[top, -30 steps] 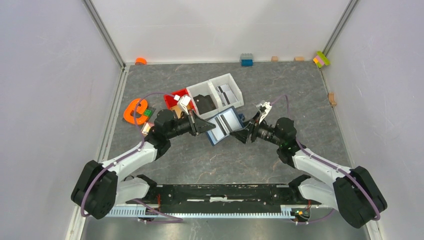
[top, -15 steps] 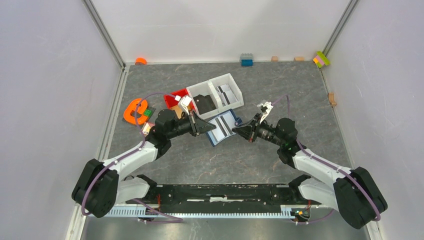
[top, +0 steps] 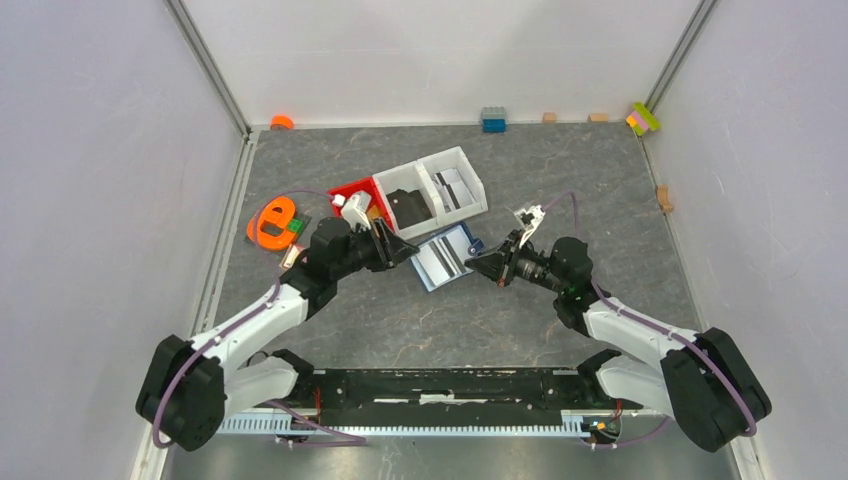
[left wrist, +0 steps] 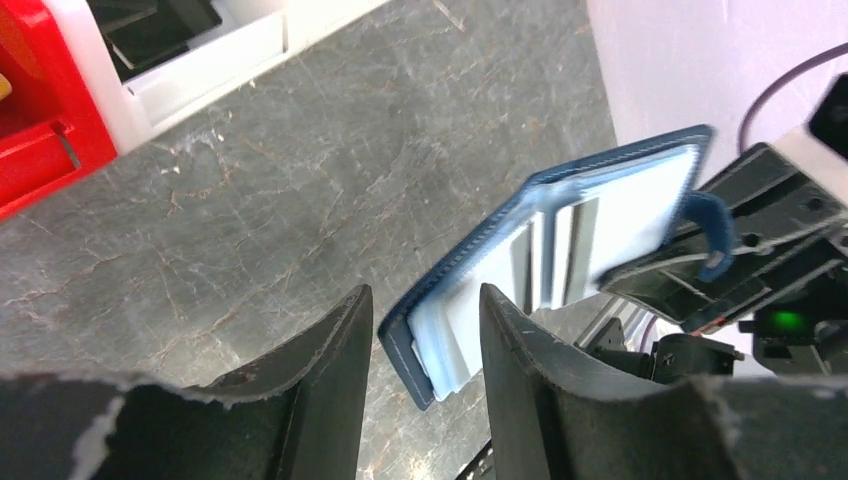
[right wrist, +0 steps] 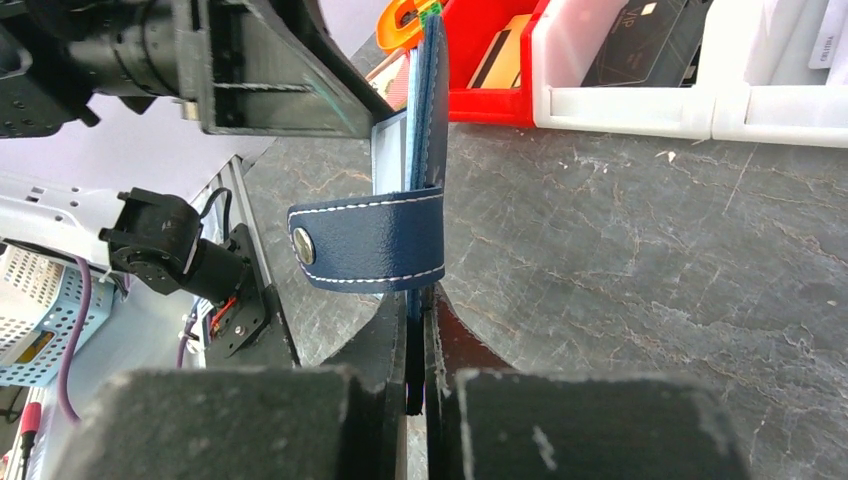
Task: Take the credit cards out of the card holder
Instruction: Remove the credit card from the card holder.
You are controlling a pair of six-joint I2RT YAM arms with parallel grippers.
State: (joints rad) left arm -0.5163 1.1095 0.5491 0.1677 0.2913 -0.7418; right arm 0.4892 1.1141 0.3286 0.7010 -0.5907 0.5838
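The navy card holder (top: 445,257) hangs open between the two arms, its pale blue inside (left wrist: 600,215) facing the left wrist camera. My right gripper (right wrist: 418,325) is shut on the holder's edge just below the strap tab (right wrist: 370,245). My left gripper (left wrist: 420,345) is open, and the holder's near corner lies between its fingers without touching either. Pale strips in the holder's pockets (left wrist: 570,250) look like card edges. Pale cards with dark stripes (top: 455,188) and a black box-like thing lie in the white bin.
The divided white bin (top: 447,155) and a red bin (top: 352,190) stand just behind the holder. An orange object (top: 272,222) lies at the left. Small toy blocks (top: 493,119) line the back wall, and walls close in both sides.
My left gripper has opened, let go of the holder and drawn back to the left. My right gripper has shut on the holder's strap edge, and the holder has dropped flatter.
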